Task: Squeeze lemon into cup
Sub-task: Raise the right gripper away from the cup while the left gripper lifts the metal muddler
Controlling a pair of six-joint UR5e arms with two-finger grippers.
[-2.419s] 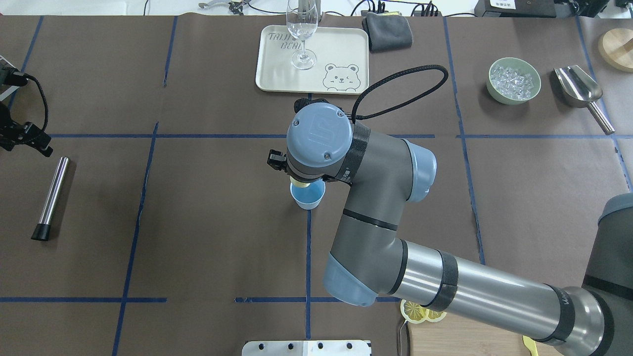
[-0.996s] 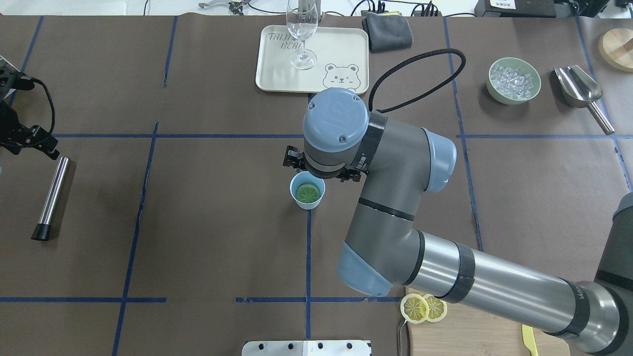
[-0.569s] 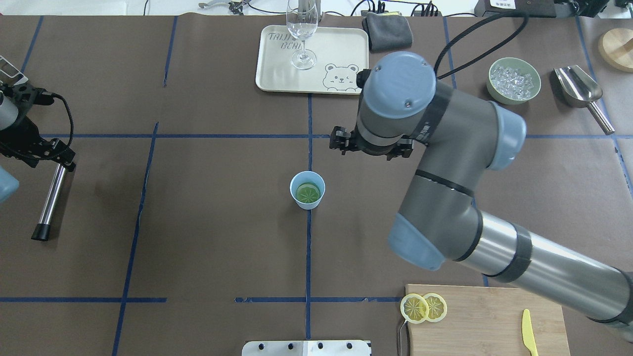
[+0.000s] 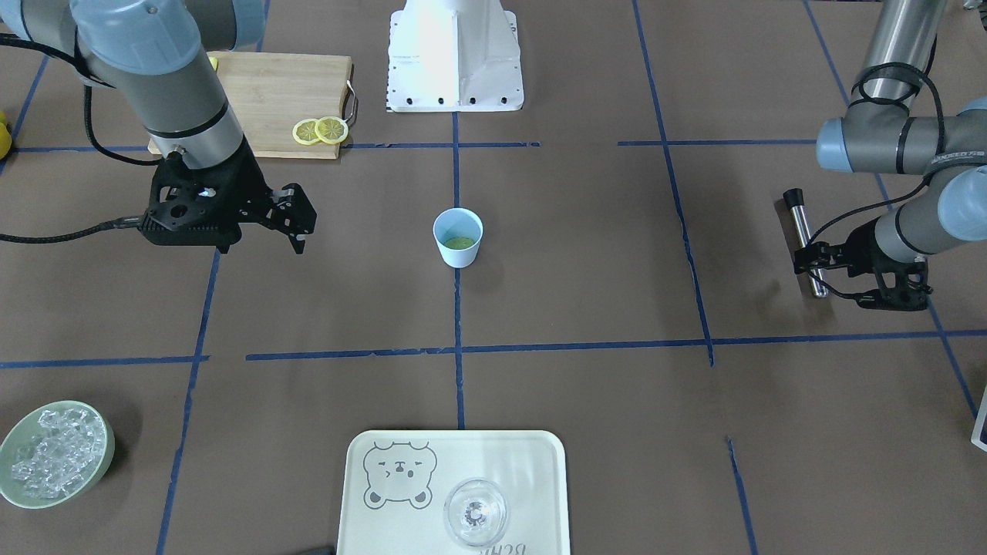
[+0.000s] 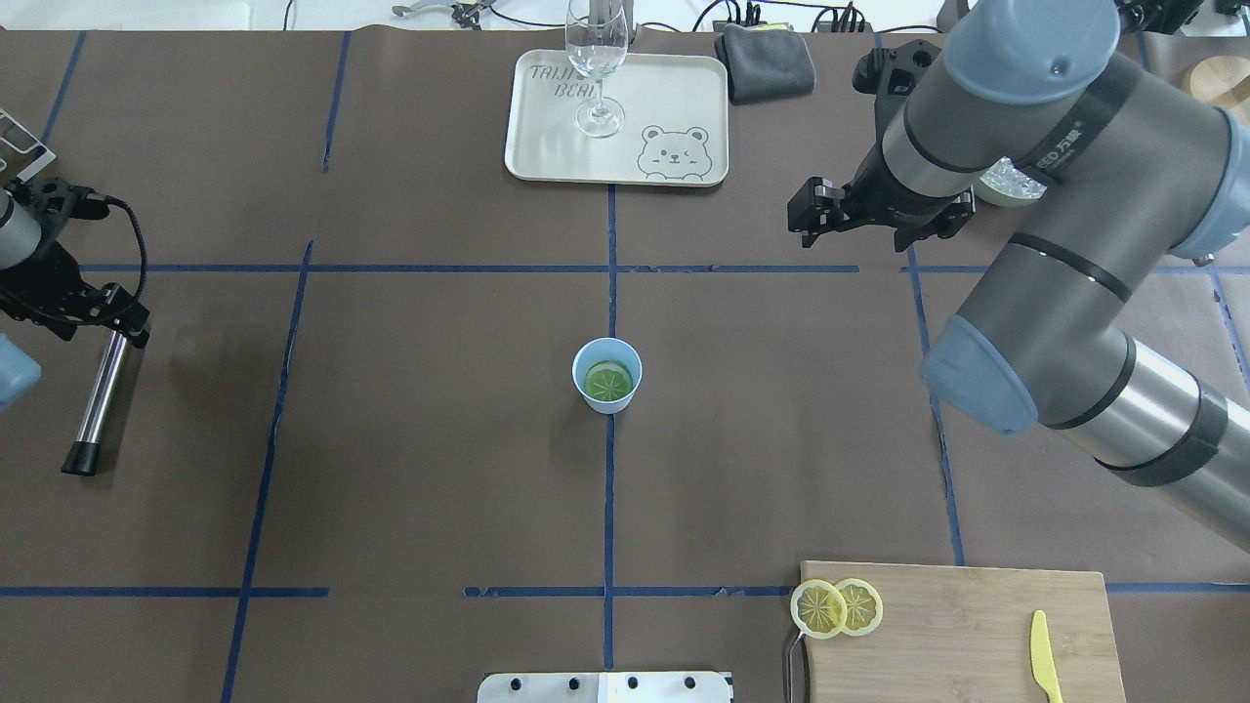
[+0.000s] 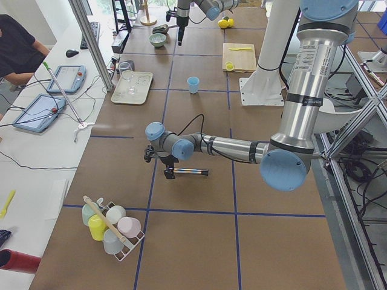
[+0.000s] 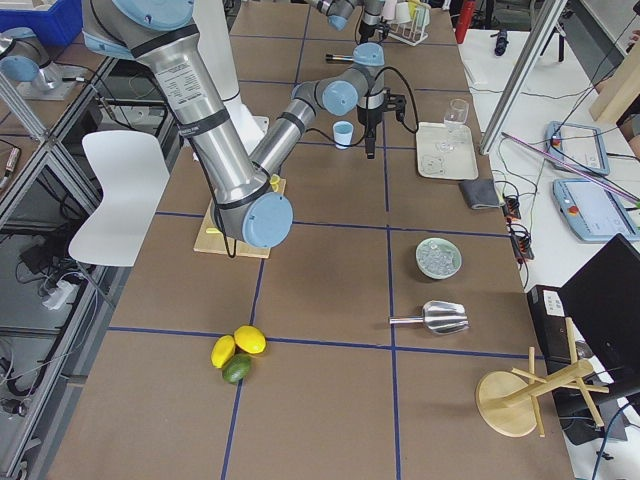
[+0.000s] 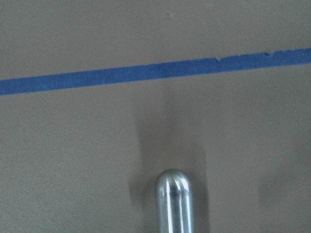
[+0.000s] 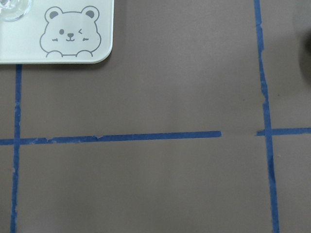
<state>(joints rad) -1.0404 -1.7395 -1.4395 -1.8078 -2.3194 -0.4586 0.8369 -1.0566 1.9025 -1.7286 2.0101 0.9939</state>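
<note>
Greenish lemon [image 5: 606, 381] low in cup [image 5: 610, 407], segments faint

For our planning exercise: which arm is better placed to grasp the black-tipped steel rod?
Probably left: the left gripper sits at the black-tipped steel rod; the right gripper is far off.

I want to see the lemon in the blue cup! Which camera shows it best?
The overhead exterior view: it looks down into the cup and shows the lemon whole. The front-facing view shows a sliver; side views show only the cup; wrist views miss it.
</note>
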